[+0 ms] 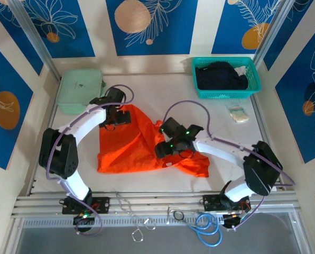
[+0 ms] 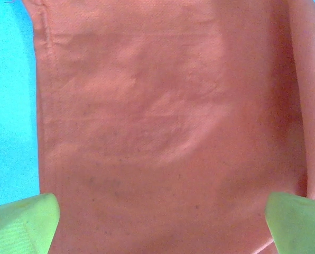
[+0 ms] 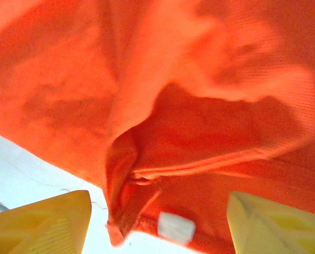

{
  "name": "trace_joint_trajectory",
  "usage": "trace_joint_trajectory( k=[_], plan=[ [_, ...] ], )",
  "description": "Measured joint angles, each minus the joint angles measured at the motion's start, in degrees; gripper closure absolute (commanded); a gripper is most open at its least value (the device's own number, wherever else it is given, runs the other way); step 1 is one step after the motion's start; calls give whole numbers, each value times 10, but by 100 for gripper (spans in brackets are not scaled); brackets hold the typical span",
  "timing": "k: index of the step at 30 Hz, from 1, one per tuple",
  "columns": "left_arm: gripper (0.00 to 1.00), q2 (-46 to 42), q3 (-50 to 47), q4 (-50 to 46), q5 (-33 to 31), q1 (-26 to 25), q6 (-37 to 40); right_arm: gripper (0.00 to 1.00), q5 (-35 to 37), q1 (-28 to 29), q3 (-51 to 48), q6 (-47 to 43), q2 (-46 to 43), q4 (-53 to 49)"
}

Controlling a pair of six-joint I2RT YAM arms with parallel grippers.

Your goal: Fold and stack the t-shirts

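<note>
Overhead, your left gripper point(image 1: 115, 117) sits at the far-left edge of the crumpled bright orange thin-fabric t-shirt point(image 1: 128, 145) mid-table. Its wrist camera adds detail: fingers point(image 2: 22, 219) spread wide over flat cloth, pinching nothing. Rightward, the right gripper point(image 1: 168, 151) hovers over the shirt's near-right part, jaws parted (a white label point(image 3: 176, 227) lies between them, unclamped). The black t-shirt point(image 1: 221, 76) lies in the teal plastic mesh basket point(image 1: 226, 94), far right.
</note>
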Motion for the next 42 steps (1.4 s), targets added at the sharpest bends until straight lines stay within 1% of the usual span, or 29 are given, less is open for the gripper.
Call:
trace_joint_trajectory(
  k=[2, 4, 6, 8, 10, 13, 16, 19, 22, 28, 33, 38, 42],
  plan=[
    [0, -13, -15, 0, 2, 0, 0, 33, -2, -49, 17, 22, -30, -23],
    [0, -24, -32, 0, 6, 0, -2, 36, -18, -115, 24, 46, -59, -30],
    [0, -29, -49, 2, 10, 0, -2, 38, -26, -168, 24, 65, -69, -31],
    [2, -30, -63, 5, 16, 0, -4, 43, -31, -201, 24, 75, -58, -29],
    [3, -30, -81, 11, 23, 0, -11, 47, -37, -215, 26, 79, -22, -27],
    [4, -30, -108, 22, 32, -2, -17, 52, -38, -220, 42, 79, 61, -28],
    [4, -30, -132, 32, 39, -5, -24, 54, -38, -220, 65, 79, 141, -26],
    [4, -30, -148, 37, 45, -11, -30, 55, -38, -219, 78, 79, 197, -21],
    [5, -38, -155, 38, 49, -19, -35, 57, -37, -217, 96, 79, 233, -19],
    [5, -73, -154, 30, 54, -61, -44, 63, -22, -210, 137, 81, 268, -38],
    [12, -93, -132, -2, 67, -99, -43, 77, -7, -209, 156, 85, 285, -68],
    [20, -73, -118, -12, 92, -132, -41, 90, 11, -209, 180, 88, 302, -101],
    [23, -24, -136, 9, 122, -172, -52, 93, 21, -207, 206, 85, 320, -131]
  ],
)
